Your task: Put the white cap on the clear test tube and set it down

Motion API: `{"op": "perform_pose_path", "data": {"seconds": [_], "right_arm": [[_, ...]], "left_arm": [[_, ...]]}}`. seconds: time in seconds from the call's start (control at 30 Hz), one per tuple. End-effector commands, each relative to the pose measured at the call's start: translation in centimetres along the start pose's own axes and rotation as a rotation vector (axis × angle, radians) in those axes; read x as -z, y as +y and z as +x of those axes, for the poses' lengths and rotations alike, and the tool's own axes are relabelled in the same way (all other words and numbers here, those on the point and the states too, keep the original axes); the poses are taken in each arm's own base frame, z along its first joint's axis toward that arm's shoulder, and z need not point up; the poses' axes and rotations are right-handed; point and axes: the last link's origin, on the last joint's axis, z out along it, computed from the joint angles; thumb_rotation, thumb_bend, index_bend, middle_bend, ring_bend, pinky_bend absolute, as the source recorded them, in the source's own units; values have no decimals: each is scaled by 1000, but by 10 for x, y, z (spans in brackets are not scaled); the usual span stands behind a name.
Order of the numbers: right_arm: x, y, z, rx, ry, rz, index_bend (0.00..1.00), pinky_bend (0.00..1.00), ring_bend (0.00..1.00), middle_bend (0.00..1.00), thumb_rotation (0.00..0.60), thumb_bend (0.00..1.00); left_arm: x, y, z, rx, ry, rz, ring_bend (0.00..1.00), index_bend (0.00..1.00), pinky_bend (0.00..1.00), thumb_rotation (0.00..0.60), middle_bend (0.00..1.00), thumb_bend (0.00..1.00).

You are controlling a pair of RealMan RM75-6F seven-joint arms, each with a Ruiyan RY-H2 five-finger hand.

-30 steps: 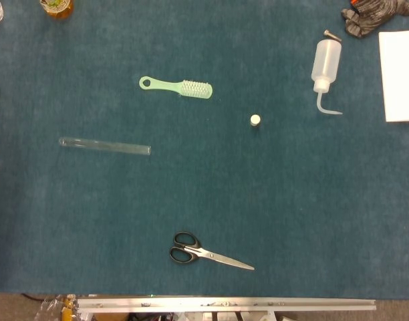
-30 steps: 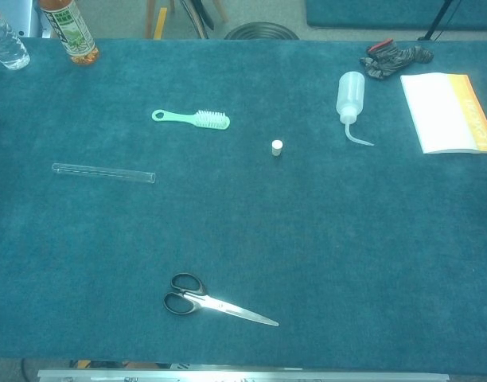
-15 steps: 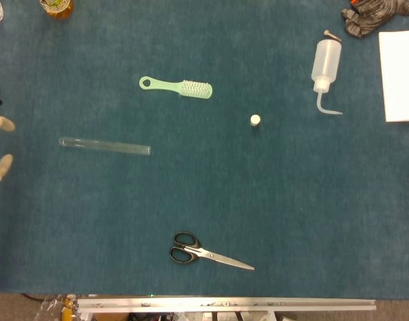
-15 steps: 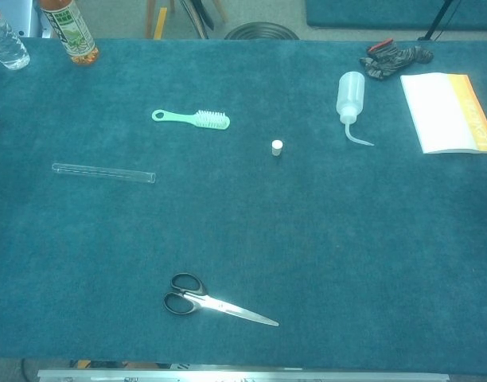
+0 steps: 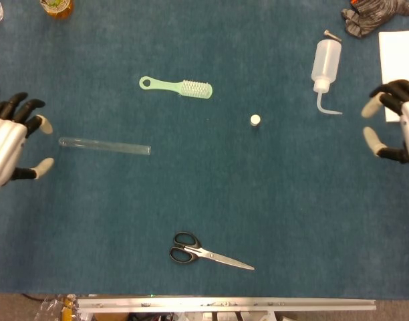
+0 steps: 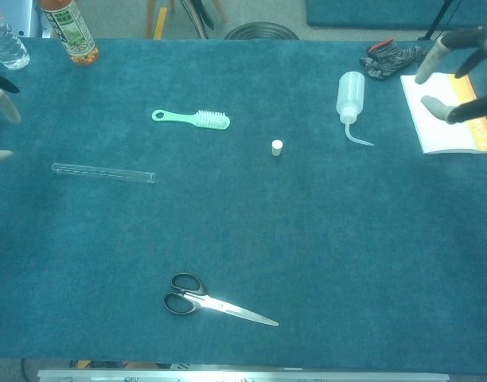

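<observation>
- The test tube (image 5: 105,145) lies flat on the blue table cover (image 5: 211,194), left of centre, with its long axis running left to right and only slightly tilted.
- The left hand (image 5: 9,142) hovers at the left edge, fingers spread and holding nothing. The tube's left end lies just to the right of its fingertips, close but apart from them.
- The white cap (image 5: 255,120) stands by itself near the middle of the table, a little farther back than the tube and well apart from it on the right.
- The right hand (image 5: 395,124) is at the right edge, partly over the white book (image 5: 395,67), with fingers apart and empty. The cap lies to its left, well apart, and the squeeze bottle (image 5: 325,70) lies between them but farther back.
- The left hand is much the nearer to the tube and the right hand the nearer to the cap, so a likely split is tube to the left, cap to the right.
- Because the tube points lengthwise at the left hand, the hand would probably need to come over it from above and close across its width, not along it.
- Which end of the tube is the open one cannot be told from either view.
- The green brush (image 5: 176,87) lies behind the tube and the scissors (image 5: 208,252) lie near the front edge, both away from the straight paths to tube and cap.
- Nothing has yet been picked up; the capping is all still to do.
</observation>
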Motion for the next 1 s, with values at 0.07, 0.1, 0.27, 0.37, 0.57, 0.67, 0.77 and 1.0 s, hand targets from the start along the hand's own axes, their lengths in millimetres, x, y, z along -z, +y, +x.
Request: {"op": "perform_pose_path", "data": {"seconds": [0.07, 0.1, 0.27, 0.37, 0.57, 0.67, 0.77, 1.0], "right_arm": [[-6, -15, 0, -19, 0, 27, 481, 349, 211, 344, 600, 292], [-6, -17, 0, -23, 0, 28, 481, 349, 211, 344, 600, 292], [-8, -22, -1, -41, -3, 35, 481, 350, 212, 344, 600, 292], [-9, -22, -2, -44, -3, 31, 480, 349, 211, 344, 600, 292], [-10, -22, -5, -48, -13, 32, 479, 349, 211, 344, 600, 291], [-10, -22, -7, -50, -18, 34, 479, 349, 211, 344, 600, 291], [-10, -22, -9, -53, -22, 36, 480, 349, 211, 344, 600, 291], [-8, -19, -10, -58, -22, 39, 479, 349, 211, 344, 600, 291]], "left_arm": [[-12, 7, -7, -3, -30, -9, 94, 417, 182, 467, 171, 202], [-14, 8, -8, -8, -33, -10, 94, 429, 182, 492, 171, 202], [-25, 12, -15, -14, -49, 2, 94, 435, 182, 600, 170, 202], [-31, 14, -20, -13, -61, 5, 89, 408, 182, 600, 159, 202], [-43, 19, -29, -24, -86, 12, 75, 375, 182, 592, 135, 202], [-48, 20, -33, -25, -91, 24, 74, 377, 182, 591, 135, 202], [-54, 20, -37, -25, -97, 39, 74, 388, 182, 593, 137, 202], [-65, 17, -52, -28, -118, 80, 71, 419, 182, 592, 142, 202]]}}
